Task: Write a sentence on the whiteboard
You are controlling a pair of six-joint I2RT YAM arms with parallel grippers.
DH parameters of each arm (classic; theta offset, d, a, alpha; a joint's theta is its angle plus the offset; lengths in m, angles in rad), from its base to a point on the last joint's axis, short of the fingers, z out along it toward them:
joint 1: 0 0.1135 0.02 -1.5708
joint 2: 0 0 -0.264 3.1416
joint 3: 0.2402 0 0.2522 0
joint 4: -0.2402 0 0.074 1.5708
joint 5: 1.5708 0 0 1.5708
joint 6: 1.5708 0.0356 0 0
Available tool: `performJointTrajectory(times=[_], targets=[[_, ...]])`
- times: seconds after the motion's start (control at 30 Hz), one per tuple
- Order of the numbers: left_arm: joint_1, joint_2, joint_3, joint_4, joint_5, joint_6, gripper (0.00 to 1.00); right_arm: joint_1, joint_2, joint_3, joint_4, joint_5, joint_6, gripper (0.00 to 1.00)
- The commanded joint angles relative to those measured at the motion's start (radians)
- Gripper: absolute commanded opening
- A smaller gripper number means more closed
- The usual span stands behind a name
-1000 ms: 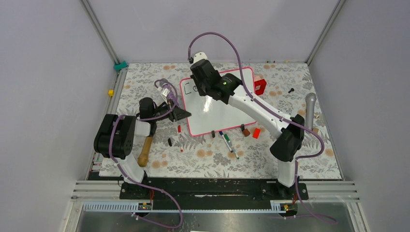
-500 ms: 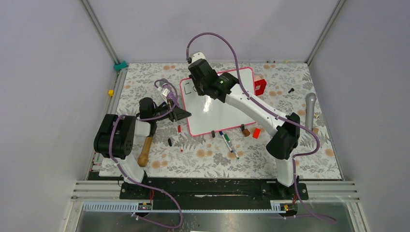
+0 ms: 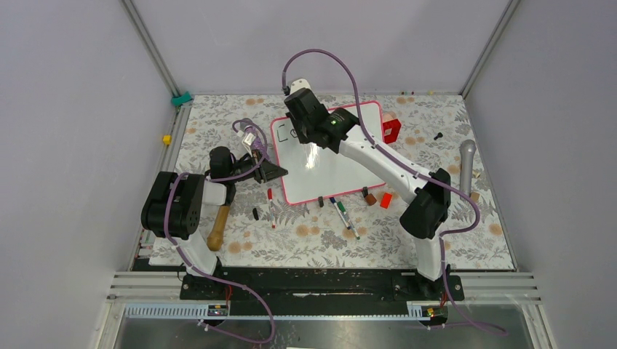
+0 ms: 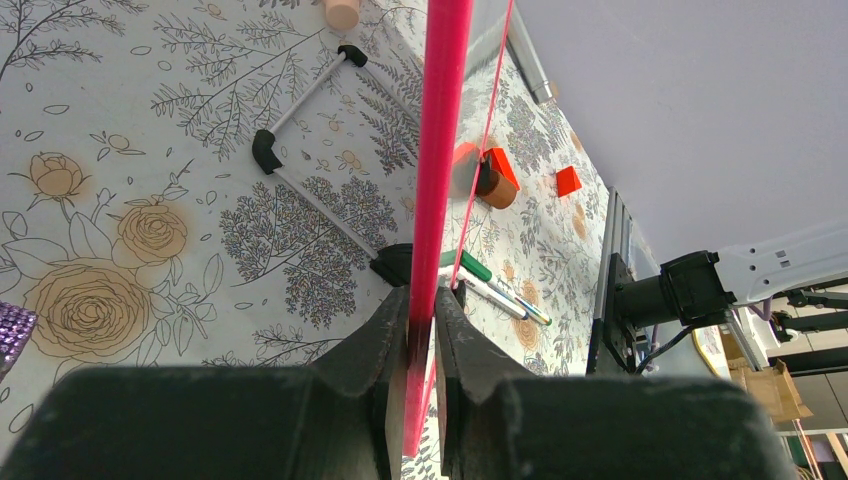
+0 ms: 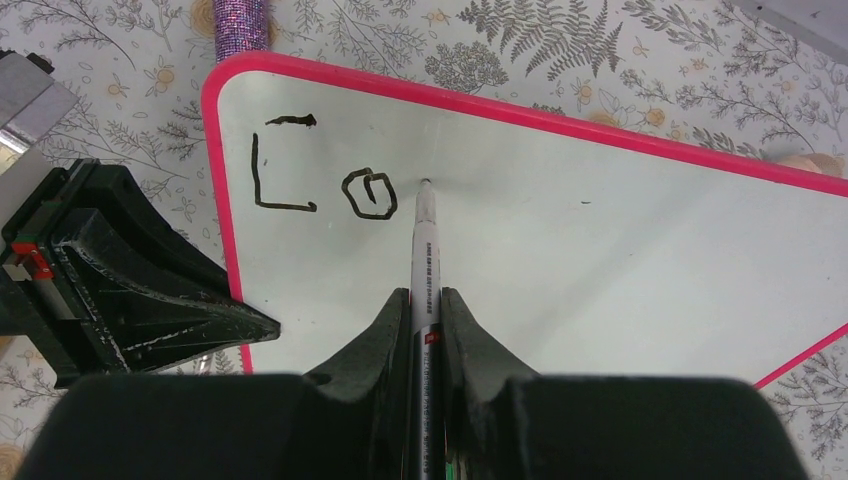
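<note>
Pinching the whiteboard (image 4: 437, 150) edge-on in its wrist view, left gripper (image 4: 422, 305), right gripper (image 5: 425, 300) clamping marker (image 5: 424, 240), tip beside two letters (image 5: 369, 194)

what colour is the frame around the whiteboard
Bright pink-red: a thin frame running round the glossy white whiteboard. It shows best in the right wrist view.

Lab enclosure (grey panels (image 3: 65, 109), aluminium rails (image 3: 502, 285))

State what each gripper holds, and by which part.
Left gripper pinches the large glossy white whiteboard by its pink-red frame edge; right gripper clamps a slim white marker by its barrel.
</note>
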Motion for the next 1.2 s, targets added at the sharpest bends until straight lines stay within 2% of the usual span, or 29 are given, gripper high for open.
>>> performJointTrajectory(times=[0.0,1.17], targets=[[0.006,0.007,0.028,0.047,-0.013,0.005,0.00,-0.010,0.011,0.040,0.001,-0.004,0.013,0.00],[0.005,0.006,0.029,0.045,-0.014,0.005,0.00,-0.011,-0.029,-0.060,-0.005,-0.012,0.019,0.00]])
